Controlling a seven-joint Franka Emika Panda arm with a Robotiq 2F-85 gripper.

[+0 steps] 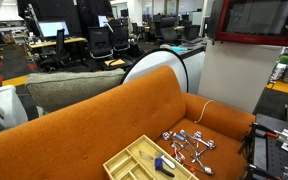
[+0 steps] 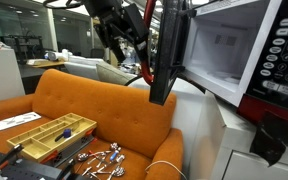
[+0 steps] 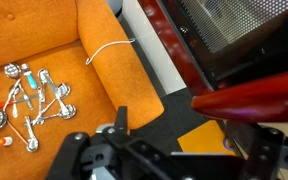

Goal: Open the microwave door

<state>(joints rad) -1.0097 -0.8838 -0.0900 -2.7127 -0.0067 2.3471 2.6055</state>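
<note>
The microwave (image 2: 284, 45) sat high on a white cabinet (image 2: 229, 125) beside the orange sofa (image 2: 104, 105). The microwave door (image 2: 169, 50) stood wide open, edge-on to the camera in an exterior view, so the pale cavity showed. The gripper (image 2: 124, 35) hung in the air just beside the door's outer edge, above the sofa back.

In the wrist view the gripper (image 3: 197, 125) had its fingers (image 3: 121, 118) spread wide, with nothing clamped between them. The microwave door (image 3: 249, 100), here a blurred red edge, crossed close by the far finger (whether the two touched, the blur would not let me say).

On the sofa seat lay a cluster of silver spoons (image 3: 34, 100) and a yellow compartment tray (image 1: 134, 158). A white cable (image 3: 109, 50) was draped over the sofa's arm.
</note>
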